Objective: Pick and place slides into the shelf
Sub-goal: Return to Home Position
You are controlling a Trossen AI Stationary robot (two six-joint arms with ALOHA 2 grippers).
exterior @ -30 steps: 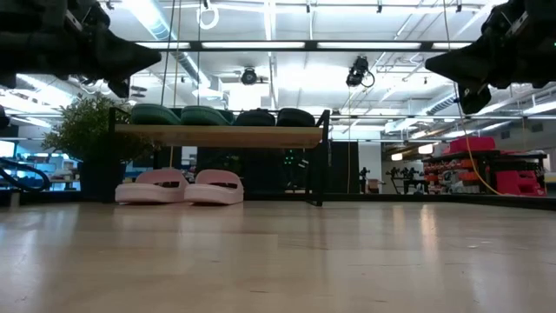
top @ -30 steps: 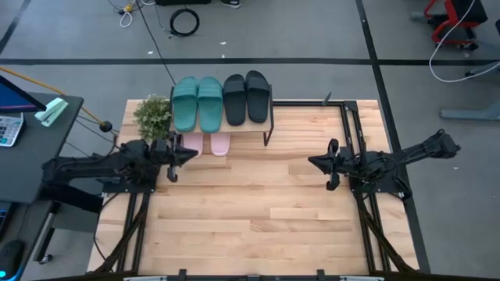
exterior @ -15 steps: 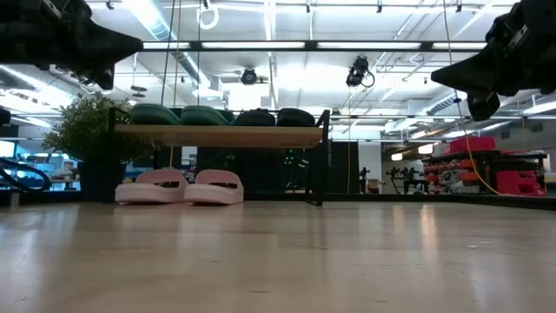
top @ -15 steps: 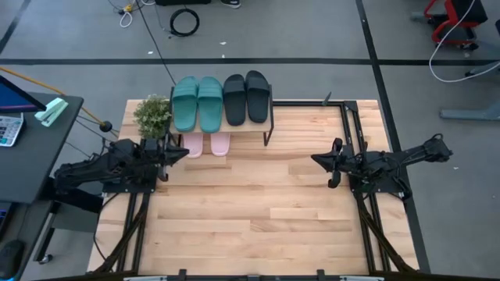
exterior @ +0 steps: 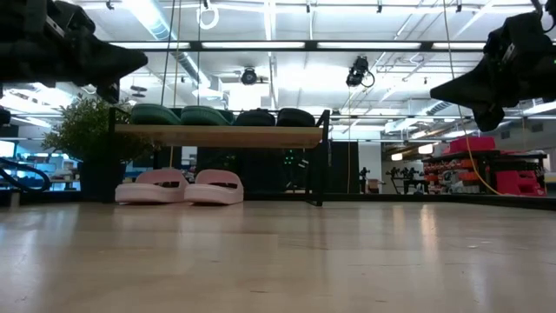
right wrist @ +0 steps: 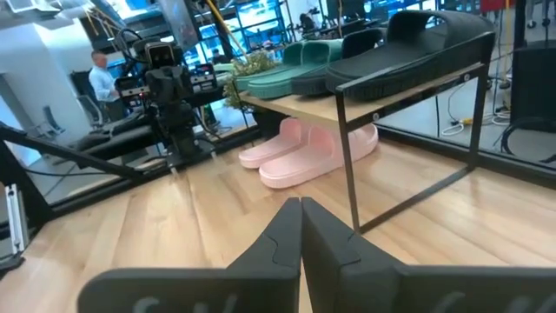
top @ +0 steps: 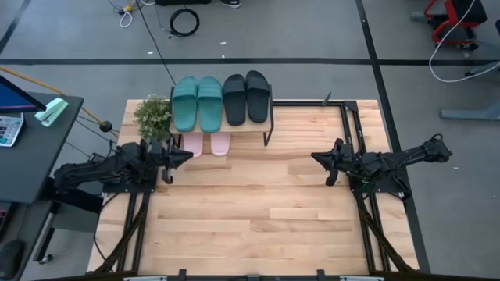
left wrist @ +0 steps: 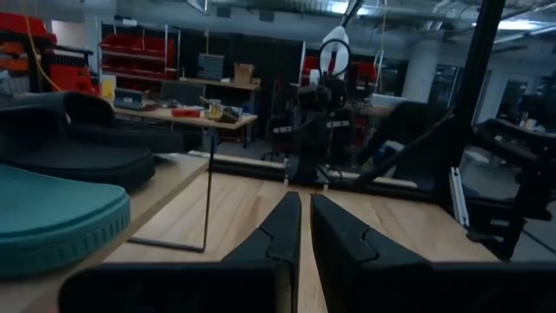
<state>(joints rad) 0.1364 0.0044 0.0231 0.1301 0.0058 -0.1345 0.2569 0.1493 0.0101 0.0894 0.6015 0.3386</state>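
Observation:
The shelf [top: 247, 127] stands at the table's far edge, left of centre. On its top board [exterior: 226, 136] lie two teal slides [top: 198, 103] and two black slides [top: 245, 97]. Two pink slides [top: 207, 144] rest with their soles on the table under the board [exterior: 180, 187]. My left gripper [top: 187, 155] hovers shut just near of the pink slides, above the table [exterior: 130, 63]. My right gripper [top: 315, 157] hovers shut over the table's right part [exterior: 443, 87]. The right wrist view shows the black slide [right wrist: 408, 43], teal slides [right wrist: 304, 65] and pink slides [right wrist: 313, 152].
A potted plant [top: 152, 115] stands on the table just left of the shelf, close to my left arm. The shelf's thin black legs [top: 268, 134] reach down to the table. Bare wooden table [top: 250, 211] spreads between and near of both arms.
My left gripper drew back toward the table's left edge and rose a little, then came partway back toward the shelf and sank again. My right gripper sank slightly. The slides and the shelf have not moved.

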